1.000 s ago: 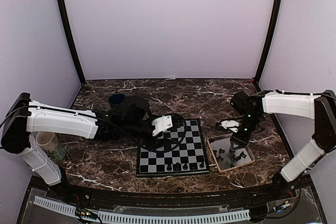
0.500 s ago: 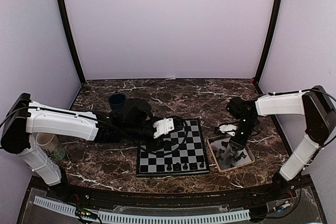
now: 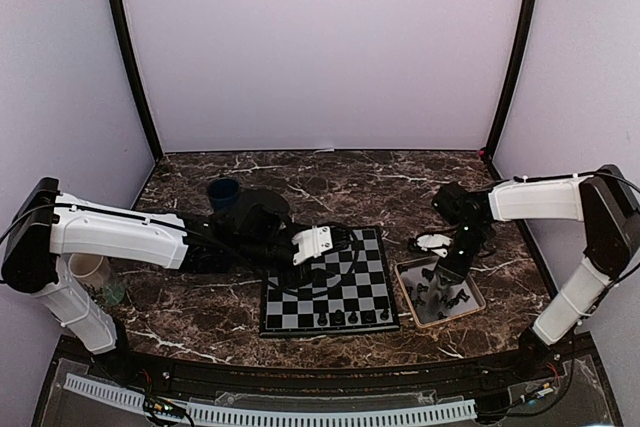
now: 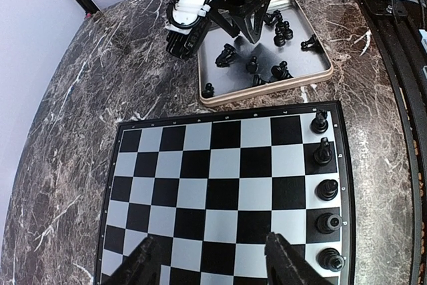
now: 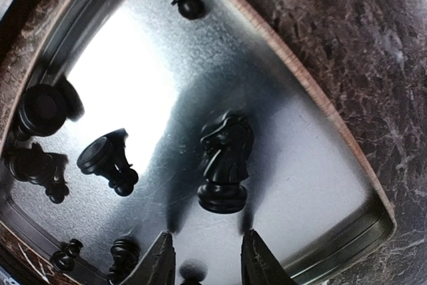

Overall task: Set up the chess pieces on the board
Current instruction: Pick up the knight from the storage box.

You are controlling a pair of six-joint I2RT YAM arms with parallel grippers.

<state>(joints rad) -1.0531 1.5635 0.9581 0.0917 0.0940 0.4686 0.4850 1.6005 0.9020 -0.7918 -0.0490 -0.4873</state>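
The board (image 3: 330, 287) lies in the middle of the table, with several chess pieces (image 3: 352, 317) in a row along its near edge; the left wrist view shows them down the board's right column (image 4: 327, 189). My left gripper (image 4: 210, 245) hovers open over the board (image 4: 220, 185), with nothing between its fingers. My right gripper (image 5: 207, 238) is open, low inside the tan-rimmed tray (image 3: 478, 305). A black knight (image 5: 225, 161) lies on its side just ahead of its fingertips, apart from them. More pieces (image 5: 107, 158) lie scattered in the tray.
A dark blue cup (image 3: 223, 192) stands behind the left arm. A pale cup (image 3: 90, 269) stands at the far left. The tray (image 4: 267, 95) sits close to the board's right edge.
The right gripper has come down and slightly left into the tray. The left gripper has barely moved over the board.
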